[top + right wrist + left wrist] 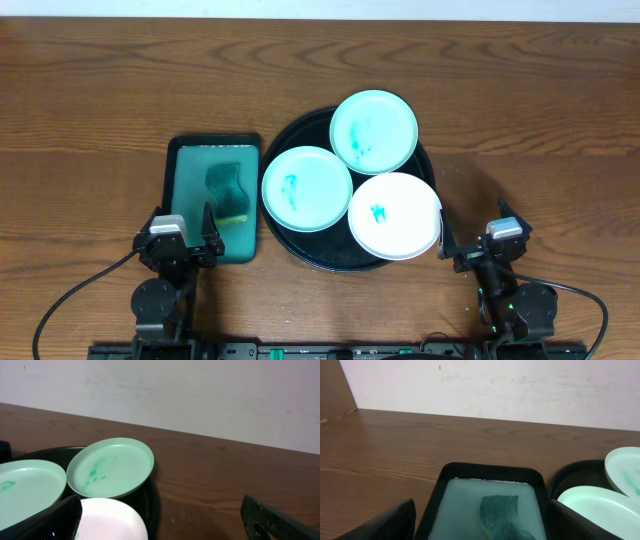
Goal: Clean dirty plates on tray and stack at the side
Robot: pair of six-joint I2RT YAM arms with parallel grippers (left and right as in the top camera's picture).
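Glossy black plastic anchors the scene. The black tray (312, 255) sits on the wooden tabletop (100, 80) and carries all three plates. The rear mint plate (373, 132) lies at the tray's far edge and the near mint plate (306, 188) on its left half. The white plate (394, 216) lies on its near right, overhanging the rim there. The plates crowd edge to edge; whether they only touch or overlap I cannot tell. Each bears teal-blue smears, so none looks cleaned, and nothing is stacked beside the tray. Just beside the black tray's left side lies a teal tray (190, 160) with a sponge (228, 193) in it.

The left pincer (185, 222) hovers left of the black tray, at the near end of the teal tray, its jaws spread wide and empty. The right pincer (472, 235) hangs just off the black tray's near right, beside the white plate, likewise wide open and holding nothing.

By my reading the job stands at its very start, with wiping not yet begun. The next move likely calls for the left pincer to drop onto the sponge and close across its narrow waist. The right pincer would steady or lift a plate, the white one being closest. Its overhang may let a finger slip under the lip, though a lifted plate could nudge its neighbours.
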